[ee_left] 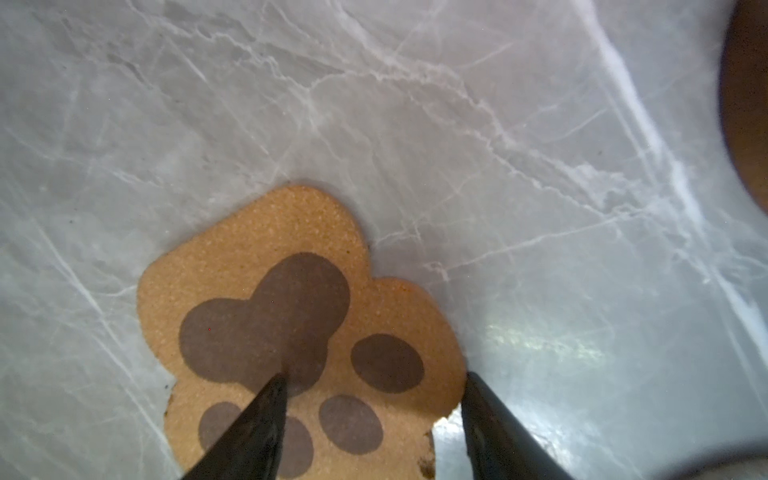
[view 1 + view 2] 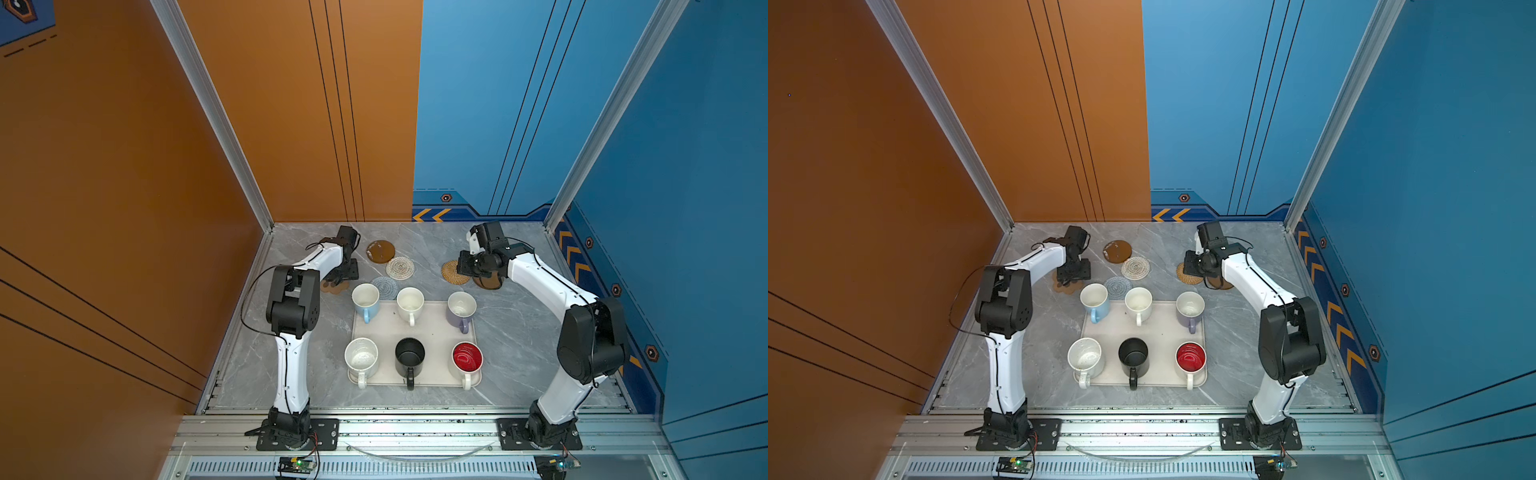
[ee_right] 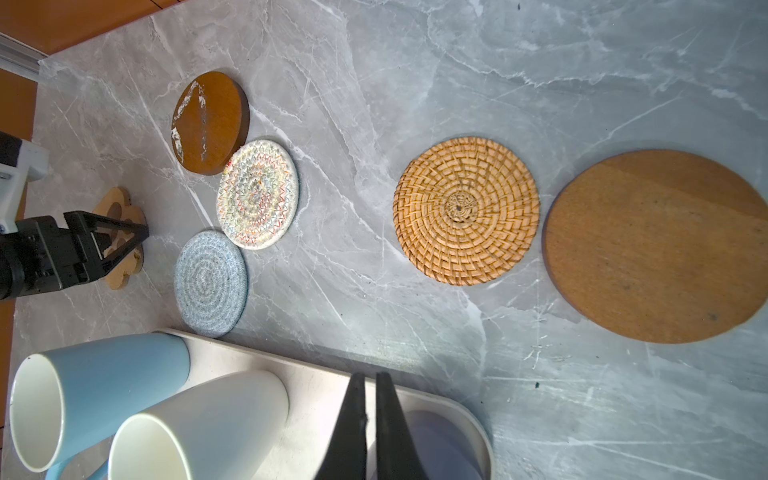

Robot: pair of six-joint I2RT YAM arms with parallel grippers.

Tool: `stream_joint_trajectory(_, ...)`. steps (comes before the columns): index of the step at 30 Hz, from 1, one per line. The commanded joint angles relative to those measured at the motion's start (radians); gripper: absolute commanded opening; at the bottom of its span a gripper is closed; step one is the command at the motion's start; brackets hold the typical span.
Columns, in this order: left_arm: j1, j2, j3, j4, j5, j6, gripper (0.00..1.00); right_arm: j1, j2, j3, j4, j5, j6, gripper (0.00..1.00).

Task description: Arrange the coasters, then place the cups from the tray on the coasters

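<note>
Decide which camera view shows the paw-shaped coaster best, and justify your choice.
The left wrist view: the paw-shaped coaster lies close, its dark pad prints clear, under the open left gripper. In both top views the coaster is mostly hidden by that gripper. The right wrist view shows it small, slanted, partly behind the gripper.

We find both top views bright and evenly lit from above, sharp across the surface (image 2: 519,332), with soft, short shadows by the tray (image 2: 436,328); the walls bow toward the picture edges. In the left wrist view the left fingers (image 1: 249,432) blur, and a pale glare patch lies on the surface beside the paw-shaped coaster (image 1: 291,232). In the right wrist view the right fingers (image 3: 349,428) are soft and the light blue cup (image 3: 116,365) stretches.
</note>
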Motion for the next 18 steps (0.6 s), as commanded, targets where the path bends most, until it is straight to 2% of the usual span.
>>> stream_joint_trajectory(1, -0.003, -0.019, -0.005, -0.024, 0.007, 0.013, 0.67, 0.009, -0.021, 0.023, -0.034, 0.003, 0.01, 0.07)
stream_joint_trajectory(18, -0.054, -0.131, 0.061, -0.025, 0.026, 0.011, 0.7, 0.032, 0.017, 0.122, -0.045, -0.027, -0.004, 0.08)
